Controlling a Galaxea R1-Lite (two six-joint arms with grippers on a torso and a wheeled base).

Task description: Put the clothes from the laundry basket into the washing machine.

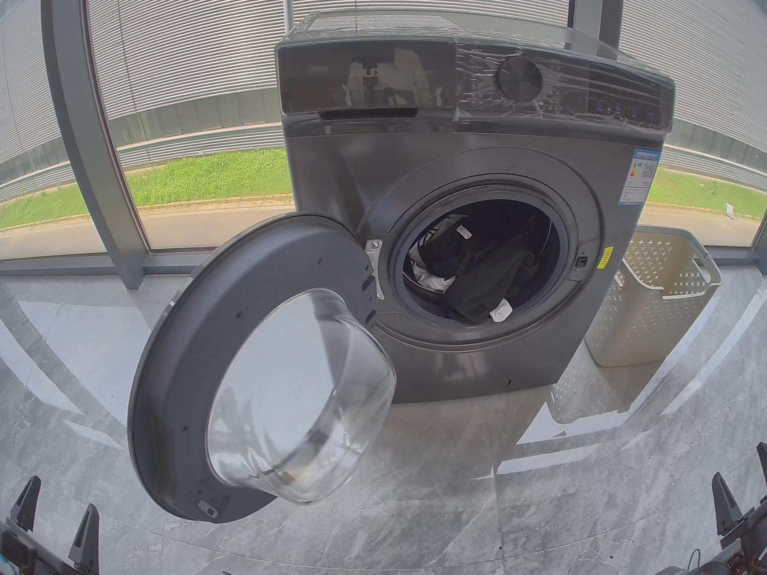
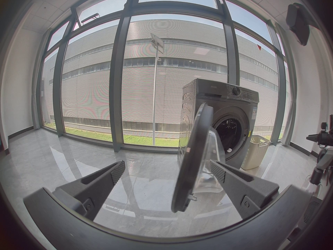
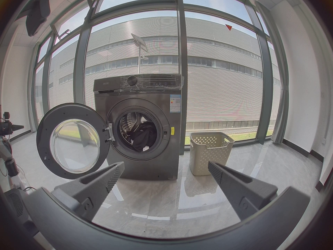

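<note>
At 12 o'clock we see the washing machine (image 1: 479,145), door (image 1: 256,369) open, dark clothes (image 1: 479,269) inside, laundry basket (image 1: 651,305) at 2 o'clock, left pincer (image 2: 165,164) and right pincer (image 3: 164,164) spread.

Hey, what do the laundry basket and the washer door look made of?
Laundry basket: likely matte cream plastic, with moulded perforated walls. Washer door: matte grey ring, metal or plastic, around a glossy see-through bowl, glass or clear plastic.
</note>
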